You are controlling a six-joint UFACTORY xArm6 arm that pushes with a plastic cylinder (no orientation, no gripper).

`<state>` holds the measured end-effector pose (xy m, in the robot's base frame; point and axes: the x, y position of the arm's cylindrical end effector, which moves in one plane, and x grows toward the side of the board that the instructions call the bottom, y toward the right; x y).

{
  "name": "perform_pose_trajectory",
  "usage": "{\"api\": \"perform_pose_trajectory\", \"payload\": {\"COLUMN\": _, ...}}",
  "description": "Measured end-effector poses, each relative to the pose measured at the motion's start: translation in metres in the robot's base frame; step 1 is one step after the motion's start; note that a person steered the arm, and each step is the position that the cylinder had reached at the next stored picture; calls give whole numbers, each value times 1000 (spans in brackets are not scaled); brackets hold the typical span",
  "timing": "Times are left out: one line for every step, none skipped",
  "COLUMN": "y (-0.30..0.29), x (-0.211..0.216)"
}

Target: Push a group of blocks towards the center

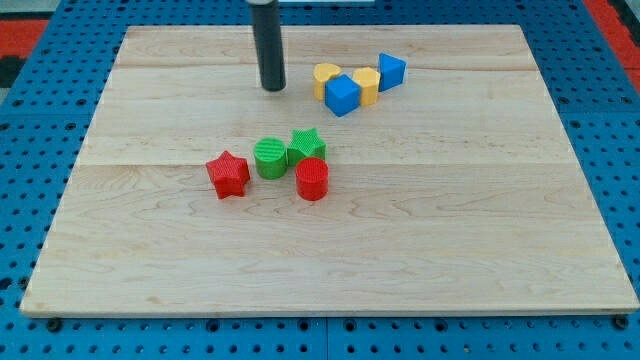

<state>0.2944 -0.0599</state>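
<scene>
Rod only, no pincer to open or close. My tip [272,88] just left of yellow heart [324,76]; blue cube [342,95] cluster still above center, unpushed.

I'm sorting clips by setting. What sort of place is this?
Most likely a robotics lab bench set up for block-pushing trials, not a home or a shop. A wooden board lies on a blue perforated base, my tip touches down on it, and the only objects are small blocks like the red star.
</scene>
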Motion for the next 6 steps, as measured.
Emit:
{"api": "perform_pose_trajectory", "payload": {"y": 60, "x": -7}}
{"api": "perform_pose_trajectory", "payload": {"y": 100, "x": -1}}
{"api": "perform_pose_trajectory", "payload": {"y": 128, "x": 18}}
{"api": "perform_pose_trajectory", "payload": {"y": 127, "x": -24}}
{"api": "perform_pose_trajectory", "payload": {"y": 96, "x": -42}}
{"api": "perform_pose_trajectory", "payload": {"y": 151, "x": -53}}
